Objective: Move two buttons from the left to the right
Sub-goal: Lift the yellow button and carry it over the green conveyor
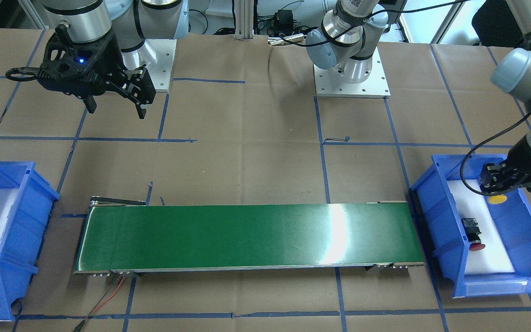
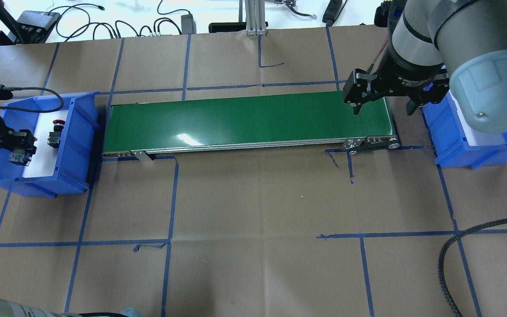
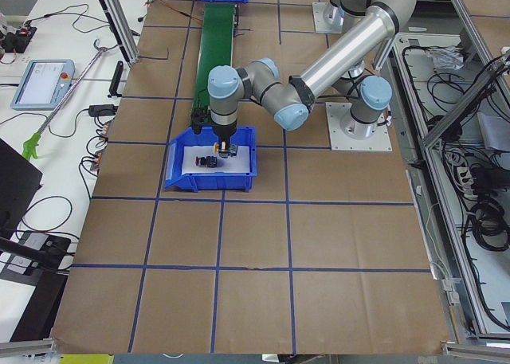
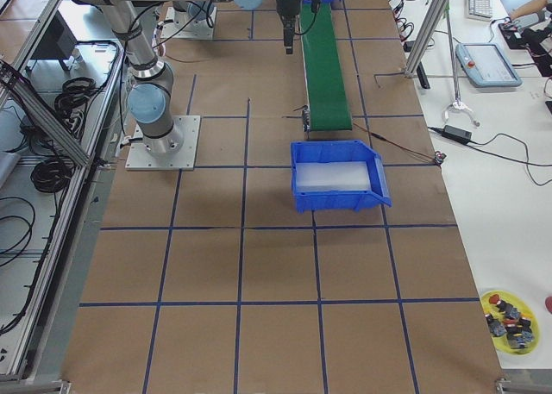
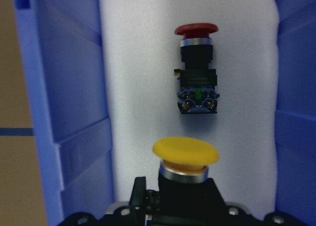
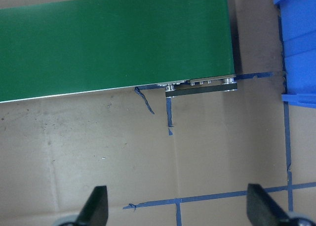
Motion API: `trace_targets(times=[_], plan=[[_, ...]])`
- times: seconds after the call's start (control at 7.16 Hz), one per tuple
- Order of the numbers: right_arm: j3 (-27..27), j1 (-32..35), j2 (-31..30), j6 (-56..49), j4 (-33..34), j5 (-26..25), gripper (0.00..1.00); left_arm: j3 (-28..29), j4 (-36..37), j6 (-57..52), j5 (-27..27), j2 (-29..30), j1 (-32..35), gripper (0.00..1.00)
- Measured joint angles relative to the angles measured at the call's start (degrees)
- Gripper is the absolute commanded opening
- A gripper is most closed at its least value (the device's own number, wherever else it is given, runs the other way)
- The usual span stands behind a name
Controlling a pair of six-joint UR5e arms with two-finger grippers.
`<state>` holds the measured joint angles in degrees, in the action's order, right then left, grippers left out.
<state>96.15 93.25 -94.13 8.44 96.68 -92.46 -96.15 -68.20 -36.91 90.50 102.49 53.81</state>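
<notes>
My left gripper (image 1: 496, 182) is down inside the blue bin (image 1: 431, 221) on my left and is shut on the body of the yellow button (image 5: 185, 159), whose cap (image 1: 496, 199) sticks out past the fingers. The red button (image 5: 196, 70) lies on its side on the bin's white liner just beyond it, also seen in the front view (image 1: 474, 235) and the overhead view (image 2: 55, 134). My right gripper (image 2: 382, 110) is open and empty above bare table beside the right end of the green conveyor (image 2: 249, 119); its fingers (image 6: 96, 206) stand wide apart.
The conveyor belt (image 1: 247, 235) runs between the two bins. The blue bin (image 2: 456, 149) on my right has a white liner, partly hidden by my right arm. A black cable (image 2: 456, 251) hangs from my right arm at the near right.
</notes>
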Motion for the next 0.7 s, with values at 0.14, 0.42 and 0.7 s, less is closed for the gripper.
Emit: trace_targets(times=[0.14, 0.42, 0.7], plan=[[0.0, 0.0, 0.0, 0.0, 0.0, 0.0, 1.00, 4.1, -5.3, 1.7, -0.1, -0.2, 0.5, 0.00], [0.0, 0.0, 0.0, 0.0, 0.0, 0.0, 1.00, 10.0, -10.3, 8.4, -0.2, 0.5, 5.5, 0.01], [0.0, 0.0, 0.0, 0.0, 0.0, 0.0, 1.00, 12.3, -10.7, 20.6, 0.0, 1.3, 14.7, 0.01]])
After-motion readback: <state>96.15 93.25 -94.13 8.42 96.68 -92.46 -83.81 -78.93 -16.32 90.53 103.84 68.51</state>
